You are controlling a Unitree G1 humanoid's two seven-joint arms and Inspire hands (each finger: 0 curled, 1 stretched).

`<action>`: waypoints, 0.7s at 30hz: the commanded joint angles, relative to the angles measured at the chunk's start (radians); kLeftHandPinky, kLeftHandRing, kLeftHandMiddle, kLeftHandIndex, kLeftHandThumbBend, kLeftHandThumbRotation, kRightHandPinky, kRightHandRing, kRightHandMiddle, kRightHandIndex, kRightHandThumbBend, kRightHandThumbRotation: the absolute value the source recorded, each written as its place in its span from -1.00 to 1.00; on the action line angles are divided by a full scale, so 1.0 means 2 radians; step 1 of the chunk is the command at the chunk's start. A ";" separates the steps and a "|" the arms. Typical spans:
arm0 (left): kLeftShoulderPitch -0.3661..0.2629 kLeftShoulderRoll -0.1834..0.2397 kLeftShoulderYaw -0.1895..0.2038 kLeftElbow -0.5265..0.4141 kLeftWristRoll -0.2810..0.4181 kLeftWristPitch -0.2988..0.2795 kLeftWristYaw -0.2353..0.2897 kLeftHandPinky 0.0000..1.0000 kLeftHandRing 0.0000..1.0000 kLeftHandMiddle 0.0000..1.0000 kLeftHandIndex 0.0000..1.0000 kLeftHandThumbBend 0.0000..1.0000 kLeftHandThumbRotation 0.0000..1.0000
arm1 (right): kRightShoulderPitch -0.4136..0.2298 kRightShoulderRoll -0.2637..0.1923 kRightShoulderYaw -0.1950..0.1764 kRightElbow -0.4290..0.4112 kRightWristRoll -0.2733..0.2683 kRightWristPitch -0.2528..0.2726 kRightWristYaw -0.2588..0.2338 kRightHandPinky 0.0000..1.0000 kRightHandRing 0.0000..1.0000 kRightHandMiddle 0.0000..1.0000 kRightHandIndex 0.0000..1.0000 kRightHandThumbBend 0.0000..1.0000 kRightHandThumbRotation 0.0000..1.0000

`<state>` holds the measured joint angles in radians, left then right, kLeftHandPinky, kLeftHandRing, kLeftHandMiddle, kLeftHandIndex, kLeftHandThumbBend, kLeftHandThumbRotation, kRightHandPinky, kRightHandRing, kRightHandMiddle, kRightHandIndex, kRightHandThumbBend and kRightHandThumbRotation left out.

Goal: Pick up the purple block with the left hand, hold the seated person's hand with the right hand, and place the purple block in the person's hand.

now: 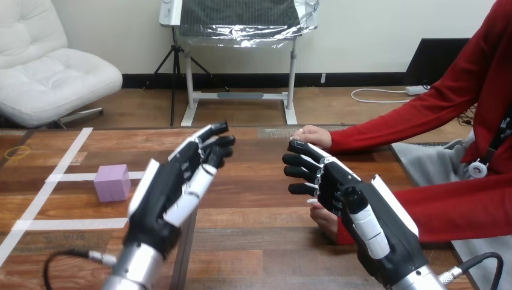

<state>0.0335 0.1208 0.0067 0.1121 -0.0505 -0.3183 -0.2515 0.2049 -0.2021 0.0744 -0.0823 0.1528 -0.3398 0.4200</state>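
Purple block [112, 182]: on table [259, 199], beside white tape [69, 177], untouched.
Left hand [172, 193]: right of the block, apart from it; fingers extended, empty.
Right hand [347, 199]: fingers loosely spread, empty.
Person's nearer hand [326, 222]: just beside the right hand; contact unclear.

Wooden table [253, 199], white tape lines [66, 224], yellow ring [17, 152] far left

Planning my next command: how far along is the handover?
Nothing done yet. The purple block sits untouched on the table; left hand and right hand hover open, holding nothing. The person's near hand waits unheld. Pickup, hold and placing remain.
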 commanded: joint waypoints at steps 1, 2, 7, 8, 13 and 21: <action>-0.087 0.023 0.018 0.036 0.021 -0.011 0.021 0.66 0.73 0.66 0.70 -0.20 0.42 | -0.025 -0.002 -0.007 -0.028 0.006 -0.003 -0.001 0.64 0.76 0.76 0.81 0.82 1.00; -0.096 0.027 0.019 0.045 0.025 -0.013 0.023 0.66 0.73 0.66 0.71 -0.19 0.42 | -0.025 -0.001 -0.006 -0.028 0.006 -0.003 -0.002 0.64 0.76 0.76 0.81 0.82 1.00; -0.126 0.041 0.022 0.080 0.038 -0.019 0.033 0.68 0.76 0.69 0.72 -0.18 0.42 | -0.025 0.000 -0.005 -0.028 0.007 -0.001 -0.002 0.63 0.75 0.76 0.81 0.82 1.00; -0.137 0.046 0.023 0.091 0.042 -0.018 0.035 0.68 0.77 0.69 0.72 -0.17 0.42 | -0.025 0.000 -0.005 -0.027 0.006 -0.002 -0.002 0.63 0.75 0.76 0.81 0.83 1.00; -0.167 0.062 0.023 0.129 0.059 -0.023 0.047 0.75 0.80 0.74 0.74 -0.05 0.42 | -0.024 -0.002 -0.006 -0.026 0.002 -0.008 -0.001 0.62 0.74 0.76 0.80 0.82 1.00; -0.231 0.086 0.025 0.215 0.080 -0.033 0.066 0.74 0.80 0.77 0.75 0.02 0.35 | -0.022 -0.003 -0.006 -0.032 0.002 -0.001 -0.003 0.61 0.74 0.75 0.80 0.82 1.00</action>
<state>-0.2164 0.2327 0.0399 0.3910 0.0661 -0.3329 -0.1643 0.2059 -0.2019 0.0746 -0.0823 0.1528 -0.3394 0.4200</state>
